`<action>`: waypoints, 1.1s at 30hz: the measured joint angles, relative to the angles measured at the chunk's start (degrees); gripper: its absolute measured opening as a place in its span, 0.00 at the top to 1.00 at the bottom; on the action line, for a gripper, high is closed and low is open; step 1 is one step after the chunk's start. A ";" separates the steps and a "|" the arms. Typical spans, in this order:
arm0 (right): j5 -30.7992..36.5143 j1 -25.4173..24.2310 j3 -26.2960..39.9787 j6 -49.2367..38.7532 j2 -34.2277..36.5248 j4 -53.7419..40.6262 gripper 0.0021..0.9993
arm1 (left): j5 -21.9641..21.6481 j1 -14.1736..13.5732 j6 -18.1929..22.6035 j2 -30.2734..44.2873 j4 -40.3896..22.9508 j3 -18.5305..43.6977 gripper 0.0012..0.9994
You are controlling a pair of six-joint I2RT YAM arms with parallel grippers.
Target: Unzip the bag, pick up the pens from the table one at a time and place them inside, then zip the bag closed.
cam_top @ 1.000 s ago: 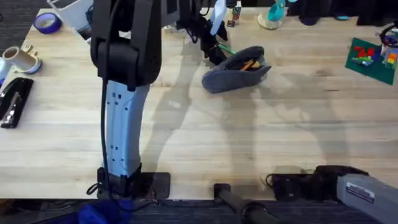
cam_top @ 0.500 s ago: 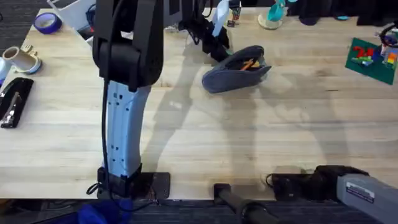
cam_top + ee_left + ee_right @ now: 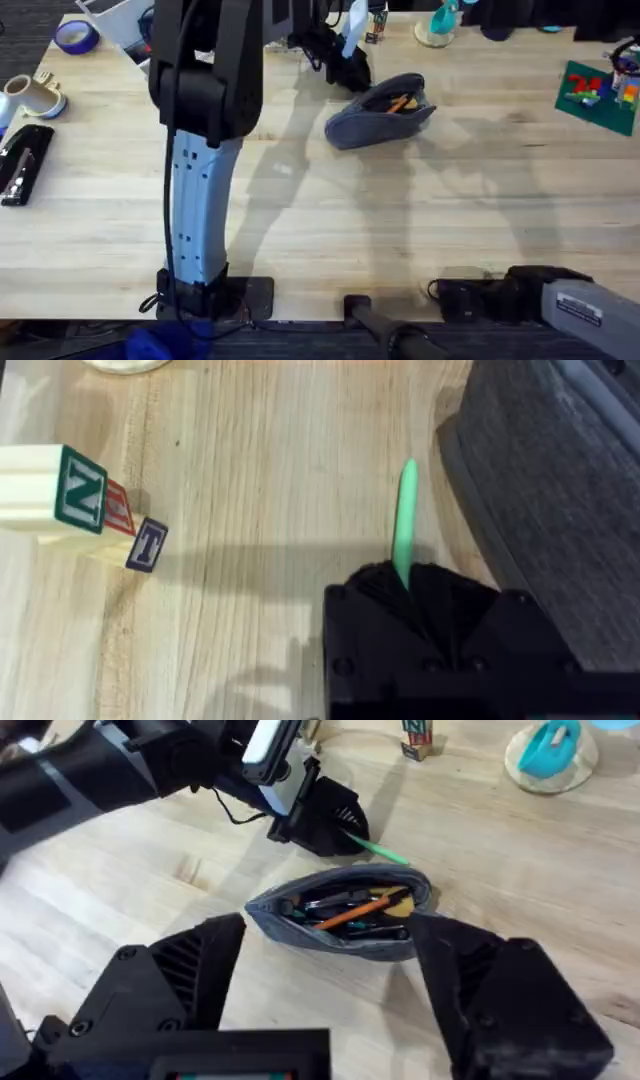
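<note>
The bag point(image 3: 381, 110) is found lying on the table point(image 3: 400, 220) toward its far edge, unzipped, with an orange pen point(image 3: 357, 912) and dark items seen inside through the opening. The left gripper point(image 3: 412, 595) is clamped on the green pen point(image 3: 404, 525), which is held just beside the bag's far side and still on the tabletop. The right gripper point(image 3: 330, 980) is parted and holds nothing, well above the table.

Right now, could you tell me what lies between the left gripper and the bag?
Only the green pen it holds, pointing toward the bag, in the right wrist view.
</note>
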 joint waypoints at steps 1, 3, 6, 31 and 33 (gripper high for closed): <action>0.00 0.00 0.00 -0.02 0.00 0.00 0.00 | 0.00 0.00 -0.03 0.02 0.03 0.00 0.96; 0.00 0.00 0.00 -0.02 0.00 0.00 0.00 | -0.01 0.00 -0.14 0.00 0.20 0.00 0.96; 0.00 0.00 0.00 -0.01 0.00 0.00 0.00 | -0.23 -0.01 -0.15 0.00 1.18 0.00 0.96; 0.00 0.00 0.00 -0.18 0.00 0.00 0.00 | -9.65 0.64 -0.12 0.95 -17.12 14.91 0.96; 0.00 0.00 0.00 -0.20 0.00 -0.02 0.00 | -9.79 1.13 -0.12 -0.11 -18.15 14.91 0.96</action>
